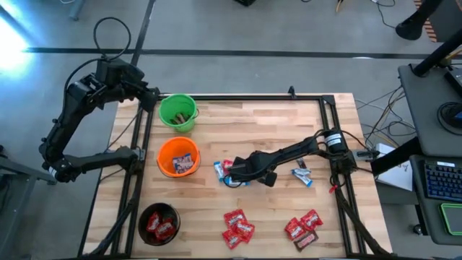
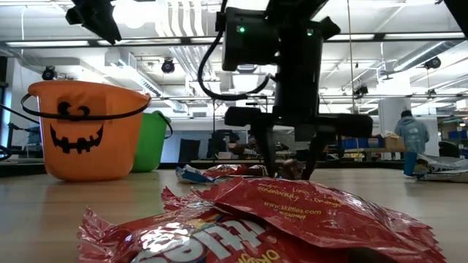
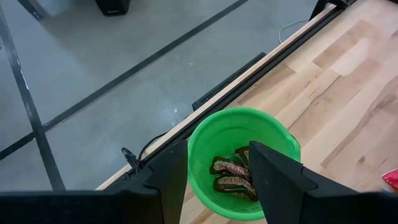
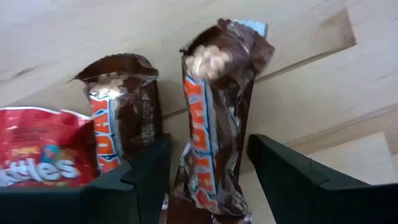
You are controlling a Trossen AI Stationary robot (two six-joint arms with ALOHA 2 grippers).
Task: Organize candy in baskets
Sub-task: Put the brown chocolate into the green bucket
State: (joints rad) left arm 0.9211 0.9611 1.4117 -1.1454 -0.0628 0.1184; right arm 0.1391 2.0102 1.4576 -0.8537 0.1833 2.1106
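Note:
My right gripper [image 1: 235, 173] [image 4: 208, 140] points down over a small heap of candy in the middle of the table. It is open, one finger on each side of a dark brown bar [image 4: 214, 106] that lies flat on the wood. A second brown bar [image 4: 121, 106] and a red pack [image 4: 37, 158] lie beside it. In the low view its fingertips [image 2: 267, 157] reach down on either side of the brown bar. My left gripper [image 3: 217, 155] waits open above the green basket [image 1: 177, 112], which holds brown bars [image 3: 231, 177]. The orange basket [image 1: 177, 157] and the black basket [image 1: 159, 222] stand along the left side.
Red packs lie near the front edge [image 1: 237, 226] [image 1: 303, 227], and blue-and-white sweets [image 1: 303, 175] lie under my right arm. A dark metal frame [image 1: 144, 166] runs along the table's sides. Bare wood stretches across the far half. A person [image 2: 411, 139] stands far off in the room.

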